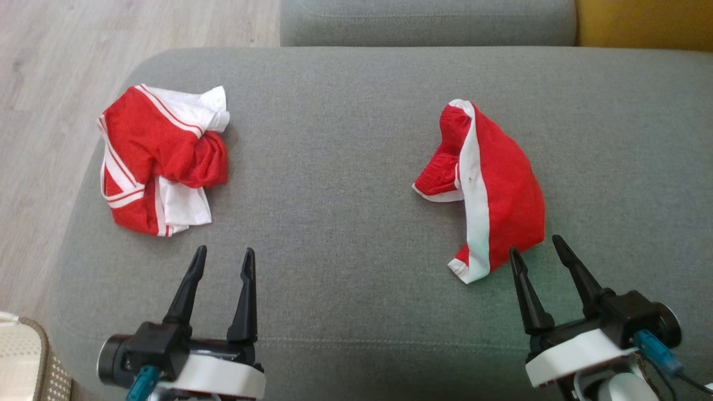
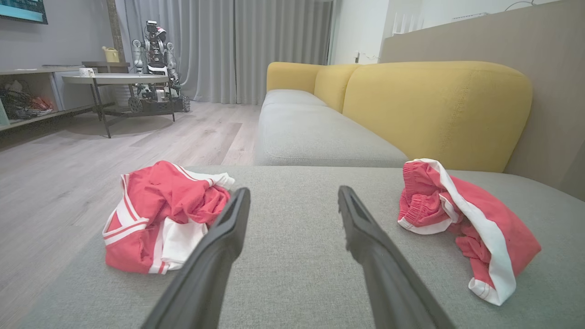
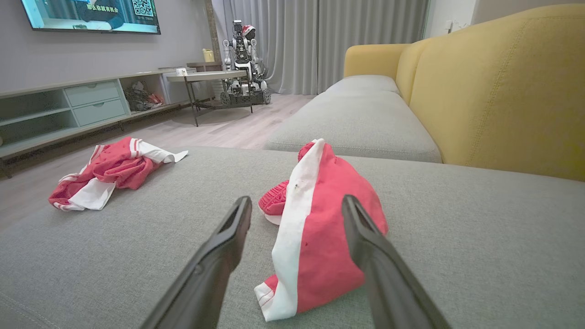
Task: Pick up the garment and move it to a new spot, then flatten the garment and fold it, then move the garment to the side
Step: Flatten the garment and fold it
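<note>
Right gripper [image 1: 533, 245] spread, empty, at hem of crumpled red white-striped shorts [image 1: 504, 184]. Pinch thick fold, stay off grey fabric cushion [image 1: 345, 167]. Left gripper [image 1: 224, 249] spread too, idle.

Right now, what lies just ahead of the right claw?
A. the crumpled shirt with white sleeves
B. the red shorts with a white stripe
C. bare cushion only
B: the shorts lie just past the tips of the open right claw, on the grey cushion.
</note>
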`<state>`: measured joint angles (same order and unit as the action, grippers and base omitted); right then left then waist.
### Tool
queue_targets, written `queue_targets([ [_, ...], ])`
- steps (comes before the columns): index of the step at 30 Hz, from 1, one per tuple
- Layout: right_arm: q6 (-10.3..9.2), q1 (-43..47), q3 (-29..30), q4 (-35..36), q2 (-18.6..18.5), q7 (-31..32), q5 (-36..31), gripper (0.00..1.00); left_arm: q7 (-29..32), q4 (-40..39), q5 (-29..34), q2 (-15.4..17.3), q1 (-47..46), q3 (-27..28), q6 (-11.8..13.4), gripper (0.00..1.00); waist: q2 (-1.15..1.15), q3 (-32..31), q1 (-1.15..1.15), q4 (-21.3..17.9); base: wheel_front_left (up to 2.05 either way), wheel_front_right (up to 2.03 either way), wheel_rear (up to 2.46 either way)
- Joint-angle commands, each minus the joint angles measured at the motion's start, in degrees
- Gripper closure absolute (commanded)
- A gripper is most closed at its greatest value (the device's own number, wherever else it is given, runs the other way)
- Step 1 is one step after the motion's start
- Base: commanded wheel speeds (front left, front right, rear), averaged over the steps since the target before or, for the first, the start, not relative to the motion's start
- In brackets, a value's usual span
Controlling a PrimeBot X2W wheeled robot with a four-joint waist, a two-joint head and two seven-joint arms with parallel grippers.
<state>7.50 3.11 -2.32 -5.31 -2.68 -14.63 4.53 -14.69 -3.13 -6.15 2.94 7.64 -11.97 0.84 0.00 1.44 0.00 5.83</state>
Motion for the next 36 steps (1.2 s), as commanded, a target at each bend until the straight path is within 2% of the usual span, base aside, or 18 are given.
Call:
queue_targets([
  [1, -0.01, -1.4, -1.1, 2.0, -0.2, -0.4, -0.1, 0.00, -0.3, -2.1, 0.4, -0.1, -2.9, 1.8, 0.3, 0.00, 0.00, 0.2, 0.00, 0.0, 0.00, 0.00, 0.00],
  [7, -0.01, -1.9, 0.4, 1.5, -0.2, -0.4, -0.4, 0.00, -0.3, -2.3, 1.2, -0.1, -3.7, 1.1, 0.4, 0.00, 0.00, 1.3, 0.00, 0.3, 0.00, 0.00, 0.00],
  [11, -0.01, -4.0, 3.0, -2.5, -0.2, -0.4, -1.3, 0.00, -0.3, -2.7, 1.7, -0.1, -4.5, 0.3, 0.5, 0.00, 0.00, 2.7, 0.00, 0.5, 0.00, 0.00, 0.00],
  [16, -0.01, -9.4, 5.1, -11.9, -0.2, -0.4, -0.3, 0.00, -0.3, -2.5, 1.6, -0.1, -6.2, -1.1, 0.4, 0.00, 0.00, 5.0, 0.00, 1.2, 0.00, 0.00, 0.00],
  [21, -0.01, -15.7, 6.9, -24.5, -0.2, -0.4, -1.0, 0.00, -0.3, -2.4, 1.4, -0.1, -8.1, -2.5, 0.4, 0.00, 0.00, 7.1, 0.00, 2.3, 0.00, 0.00, 0.00],
  [24, -0.01, -19.8, 5.5, -31.0, -0.2, -0.4, 0.2, 0.00, -0.3, -2.1, 1.2, -0.1, -9.0, -3.4, 0.4, 0.00, 0.00, 8.1, 0.00, 2.7, 0.00, 0.00, 0.00],
  [28, -0.01, -22.6, 2.3, -35.4, -0.2, -0.4, 1.3, 0.02, -0.3, -1.9, 1.0, -0.1, -9.6, -4.1, 0.5, 0.00, 0.00, 8.8, 0.00, 2.7, 0.00, 0.00, 0.00],
  [29, -0.01, -23.3, 1.4, -36.3, -0.2, -0.4, 1.7, 0.71, -0.3, -1.9, 1.0, -0.1, -9.7, -4.2, 0.6, 0.00, 0.00, 9.1, 0.00, 2.6, 0.00, 0.00, 0.00],
  [30, -0.01, -24.0, 0.3, -36.8, -0.2, -0.4, 2.1, 1.00, -0.3, -1.8, 1.0, -0.1, -9.9, -4.3, 0.6, 0.00, 0.00, 9.3, 0.00, 2.4, 0.00, 0.00, 0.00],
  [33, -0.01, -25.0, 0.1, -35.9, -0.2, -0.4, 0.8, 1.00, -0.3, -1.8, 1.2, -0.1, -10.3, -4.3, 0.5, 0.00, 0.00, 10.0, 0.00, 1.6, 0.00, 0.00, 0.00],
  [36, -0.01, -24.3, 4.3, -31.9, -0.2, -0.4, -4.6, 1.00, -0.3, -2.0, 1.4, -0.1, -10.8, -4.2, 0.5, 0.00, 0.00, 10.5, 0.00, 0.6, 0.00, 0.00, 0.00],
])
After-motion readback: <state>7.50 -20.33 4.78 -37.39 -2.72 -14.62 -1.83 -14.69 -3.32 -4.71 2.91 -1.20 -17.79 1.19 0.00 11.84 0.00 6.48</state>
